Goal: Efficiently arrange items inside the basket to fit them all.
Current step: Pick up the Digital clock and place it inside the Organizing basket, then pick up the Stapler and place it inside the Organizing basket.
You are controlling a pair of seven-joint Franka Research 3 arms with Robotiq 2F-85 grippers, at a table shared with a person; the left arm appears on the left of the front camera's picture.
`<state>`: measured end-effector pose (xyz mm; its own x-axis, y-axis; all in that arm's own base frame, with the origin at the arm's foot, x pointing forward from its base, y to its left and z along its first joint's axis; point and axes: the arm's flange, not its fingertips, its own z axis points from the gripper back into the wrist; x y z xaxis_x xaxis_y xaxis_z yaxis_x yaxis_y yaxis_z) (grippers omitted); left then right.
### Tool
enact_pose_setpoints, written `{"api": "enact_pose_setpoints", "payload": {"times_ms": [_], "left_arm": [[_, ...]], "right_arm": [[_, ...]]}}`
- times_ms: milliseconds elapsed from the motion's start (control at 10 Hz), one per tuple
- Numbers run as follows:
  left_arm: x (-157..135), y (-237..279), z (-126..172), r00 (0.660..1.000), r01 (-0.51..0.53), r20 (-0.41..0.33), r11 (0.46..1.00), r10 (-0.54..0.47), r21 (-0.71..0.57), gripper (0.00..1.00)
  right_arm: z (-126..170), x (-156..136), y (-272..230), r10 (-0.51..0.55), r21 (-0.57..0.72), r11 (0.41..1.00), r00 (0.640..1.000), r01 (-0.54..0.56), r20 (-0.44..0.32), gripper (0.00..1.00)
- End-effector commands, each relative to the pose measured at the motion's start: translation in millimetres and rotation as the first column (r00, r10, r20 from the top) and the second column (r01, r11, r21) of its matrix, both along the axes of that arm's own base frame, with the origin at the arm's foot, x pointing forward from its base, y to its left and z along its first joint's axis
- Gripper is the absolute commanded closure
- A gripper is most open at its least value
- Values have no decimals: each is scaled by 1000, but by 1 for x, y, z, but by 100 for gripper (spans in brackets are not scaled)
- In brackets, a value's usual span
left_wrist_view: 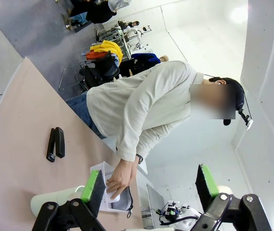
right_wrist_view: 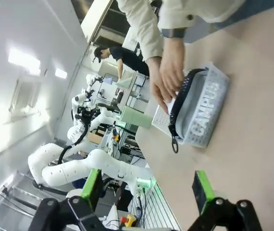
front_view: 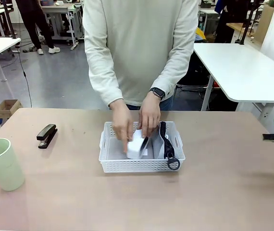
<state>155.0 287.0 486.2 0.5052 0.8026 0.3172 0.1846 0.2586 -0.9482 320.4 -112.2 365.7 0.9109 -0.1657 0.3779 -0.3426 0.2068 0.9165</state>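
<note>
White basket point(right_wrist_view: 215, 90) lies apparently well beyond right end effector point(right_wrist_view: 146, 188).

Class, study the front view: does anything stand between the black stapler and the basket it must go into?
Nothing lies on the table between the stapler and the basket. Inside it, though, the person's hands hold the white clock mid-basket, beside the grey pouch.
</note>
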Motion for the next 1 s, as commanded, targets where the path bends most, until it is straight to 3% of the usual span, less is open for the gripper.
{"api": "enact_pose_setpoints", "payload": {"times_ms": [0,900], "left_arm": [[1,-1,0,1000,0,30,1000,0,9,0],[1,-1,0,1000,0,30,1000,0,9,0]], "right_arm": [[3,-8,-3,16,-7,1000,1000,-16,22,0],[3,-8,-3,16,-7,1000,1000,-16,22,0]]}}
